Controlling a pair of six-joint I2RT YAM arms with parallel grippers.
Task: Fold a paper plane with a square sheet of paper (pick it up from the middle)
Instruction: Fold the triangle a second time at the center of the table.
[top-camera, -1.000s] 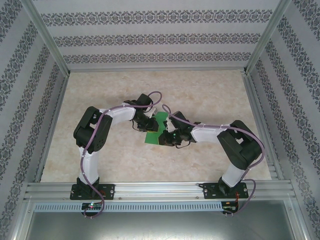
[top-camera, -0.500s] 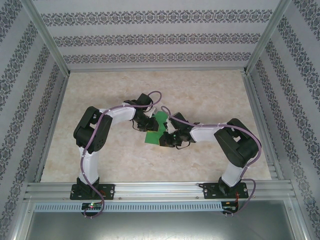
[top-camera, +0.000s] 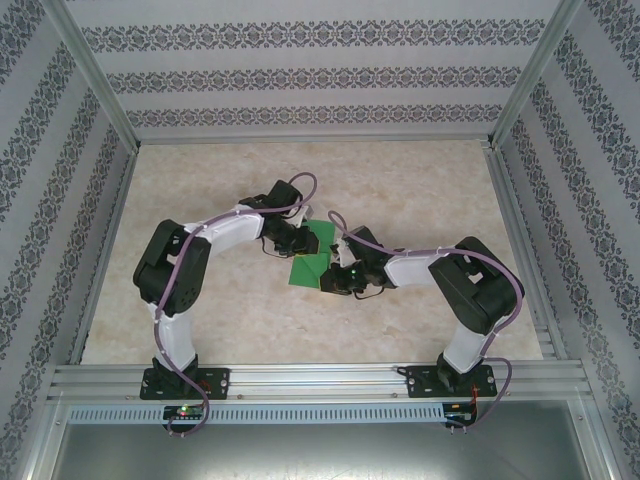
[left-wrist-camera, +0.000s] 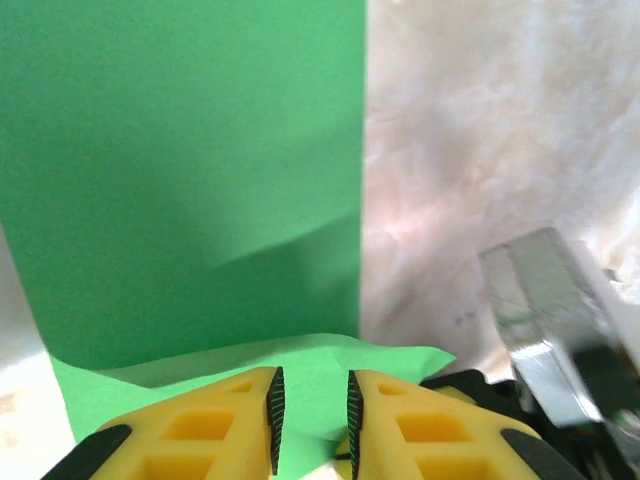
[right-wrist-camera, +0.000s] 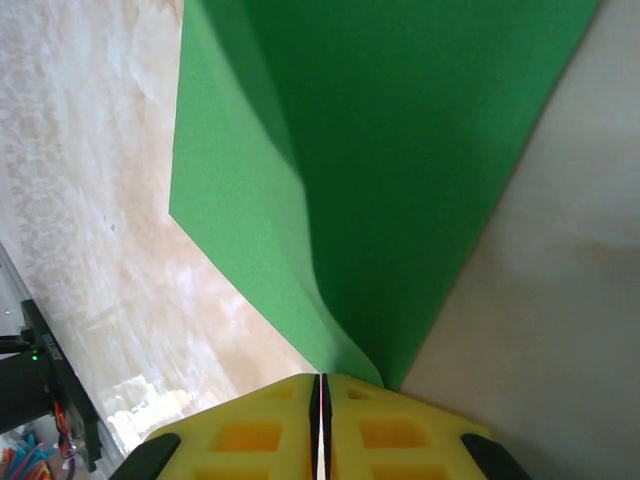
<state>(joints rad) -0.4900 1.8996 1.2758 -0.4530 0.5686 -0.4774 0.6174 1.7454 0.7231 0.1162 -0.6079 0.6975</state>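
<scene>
On the pale marbled table (top-camera: 200, 310), the left gripper (top-camera: 292, 248) is seen at centre frame, its jaws a narrow slit apart over the left edge of the square sheet of paper (top-camera: 312, 264), which is laid slanting from lower left to upper right. One sheet and two grippers are counted. The sheet's lower right corner is at the closing right gripper (top-camera: 336, 277), so neither arm is judged nearer.
</scene>
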